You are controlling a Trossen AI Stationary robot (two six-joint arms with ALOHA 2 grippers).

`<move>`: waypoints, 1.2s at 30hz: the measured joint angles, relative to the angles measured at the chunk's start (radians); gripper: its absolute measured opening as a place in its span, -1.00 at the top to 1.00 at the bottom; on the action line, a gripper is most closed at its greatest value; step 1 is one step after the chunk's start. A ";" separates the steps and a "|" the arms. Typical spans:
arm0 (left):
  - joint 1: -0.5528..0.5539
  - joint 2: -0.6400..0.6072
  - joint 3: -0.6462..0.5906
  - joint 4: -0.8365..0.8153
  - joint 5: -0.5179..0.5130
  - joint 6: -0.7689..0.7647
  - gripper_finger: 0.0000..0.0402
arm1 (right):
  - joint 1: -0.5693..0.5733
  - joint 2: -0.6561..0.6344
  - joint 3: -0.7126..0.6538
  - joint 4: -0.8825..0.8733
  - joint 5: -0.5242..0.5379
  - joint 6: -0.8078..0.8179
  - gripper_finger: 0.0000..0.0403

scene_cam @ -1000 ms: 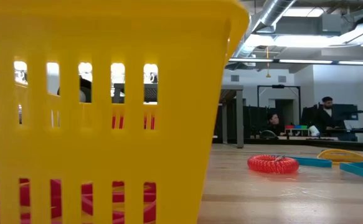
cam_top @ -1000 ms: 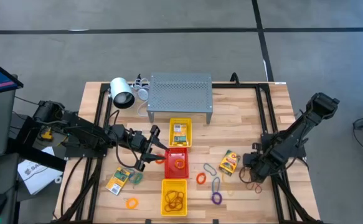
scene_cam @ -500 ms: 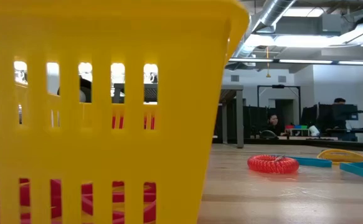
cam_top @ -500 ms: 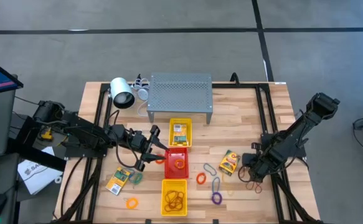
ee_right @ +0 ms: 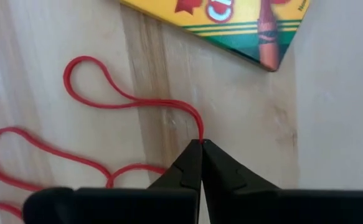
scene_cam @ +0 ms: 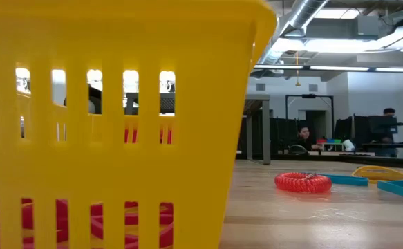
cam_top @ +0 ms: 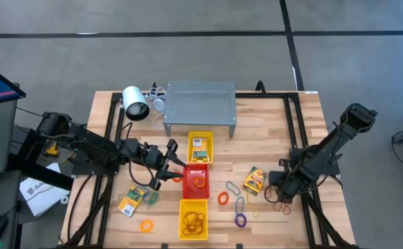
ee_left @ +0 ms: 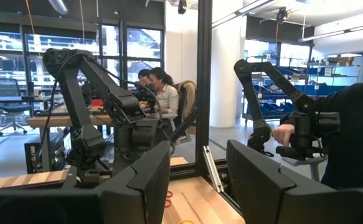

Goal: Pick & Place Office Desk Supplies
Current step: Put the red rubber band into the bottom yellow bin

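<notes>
Pinching a red rubber band [ee_right: 131, 106] between its clenched fingers [ee_right: 190, 165], the right gripper [cam_top: 278, 196] sits low on the worktop [cam_top: 270, 138] at the lower right of the high view, just right of a yellow card packet [cam_top: 254, 180]. Compared with 1 second earlier, those fingers have closed onto the band, while the arm has barely shifted; in the low view the person at the far right has moved slightly. The left gripper [cam_top: 170, 166] hovers just left of the red tray [cam_top: 195, 178] at centre frame, unchanged, its fingers [ee_left: 144, 183] spread apart and holding nothing. Coloured loops [cam_top: 236, 204] lie between the trays and the right gripper; another packet [cam_top: 131, 200] and an orange loop [cam_top: 146, 225] lie at lower left. 1 yellow tray [cam_top: 200, 148] holds a packet, the other yellow tray [cam_top: 193, 219] holds bands. The packet's print shows a crayon picture in the right wrist view, but no words can be read.
</notes>
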 joint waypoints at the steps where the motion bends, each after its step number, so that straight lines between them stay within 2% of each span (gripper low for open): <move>1: 0.000 0.000 0.000 0.000 0.000 0.000 0.24 | 0.000 0.000 0.006 -0.011 0.000 -0.002 1.00; 10: 0.000 0.000 0.000 0.000 0.000 0.000 0.24 | 0.002 0.000 0.083 -0.126 0.002 -0.024 1.00; 19: 0.000 0.000 0.000 0.000 0.000 -0.004 0.24 | 0.001 0.000 0.230 -0.317 0.041 -0.067 1.00; 25: 0.000 0.000 0.000 -0.002 -0.004 -0.004 0.24 | 0.002 0.000 0.358 -0.375 0.114 -0.096 1.00; 29: 0.000 0.000 0.000 -0.030 -0.043 -0.034 0.24 | 0.001 0.000 0.445 -0.394 0.173 -0.135 1.00; 36: 0.000 0.000 0.000 -0.097 -0.065 -0.056 0.24 | -0.029 -0.001 0.579 -0.395 0.372 -0.210 1.00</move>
